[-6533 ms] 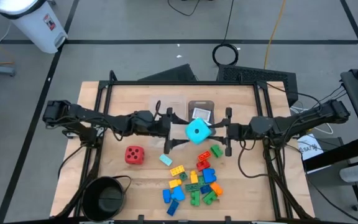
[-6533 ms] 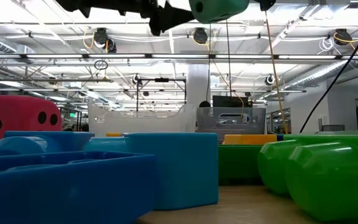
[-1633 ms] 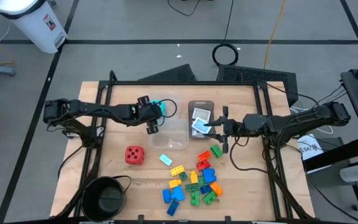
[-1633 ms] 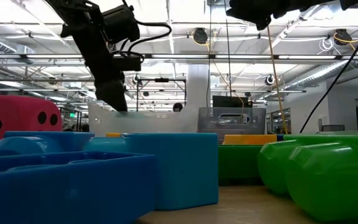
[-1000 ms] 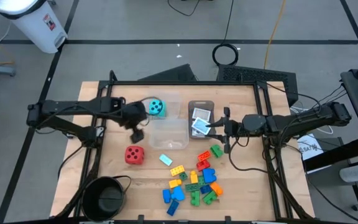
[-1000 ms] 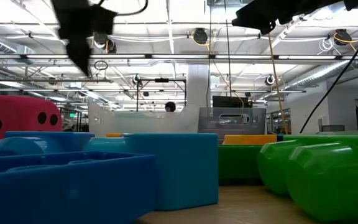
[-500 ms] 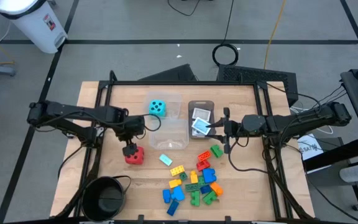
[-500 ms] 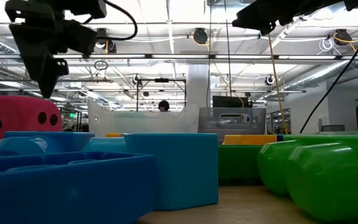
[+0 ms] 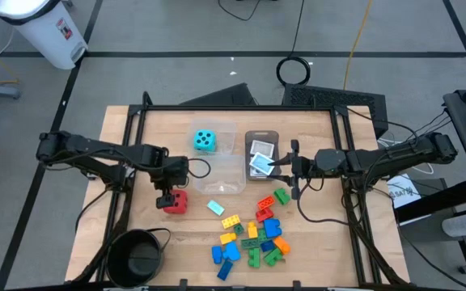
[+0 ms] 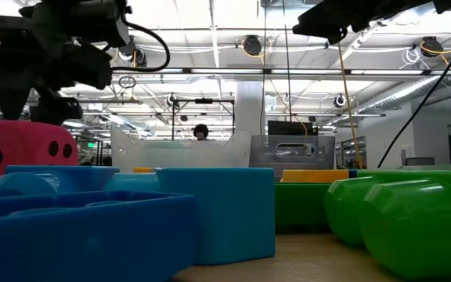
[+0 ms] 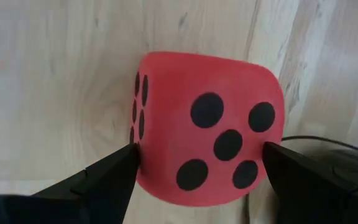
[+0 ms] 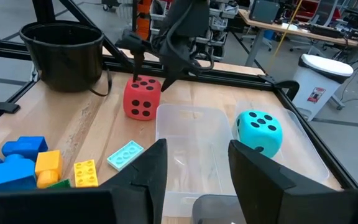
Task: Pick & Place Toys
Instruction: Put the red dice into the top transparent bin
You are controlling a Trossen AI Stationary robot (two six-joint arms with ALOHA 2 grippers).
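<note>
Hanging right over the red die (image 9: 176,200), the left gripper (image 9: 167,200) has its two dark fingers (image 11: 98,180) spread wide, one on each side of the toy. In the left wrist view the die sits between the two tips, with its five-dot face showing and a six-dot face turned to the side. The tips look very near the die's sides, maybe just touching, but they are not squeezing it, and the die sits flat on the wooden worktop (image 9: 136,141). This is the thing that matters most for the next move: the die lies straight ahead of the fingers and in the middle of the gap, so the left gripper likely only needs to go a little lower and close. A die is the same width each way, so it has no long side to line up with. The left arm is much nearer to it than the right arm. The right gripper (image 9: 285,168) waits well apart, on the far side of the clear tub (image 9: 221,174), next to the grey tray (image 9: 261,153). Its fingers (image 12: 148,168) stand partly open and seem to hold nothing, though the view of them is poor. The teal die (image 9: 205,140) already rests in the clear tub's far end. The small bricks (image 9: 253,238) lie in a pile on the worktop, nearer the right arm.
</note>
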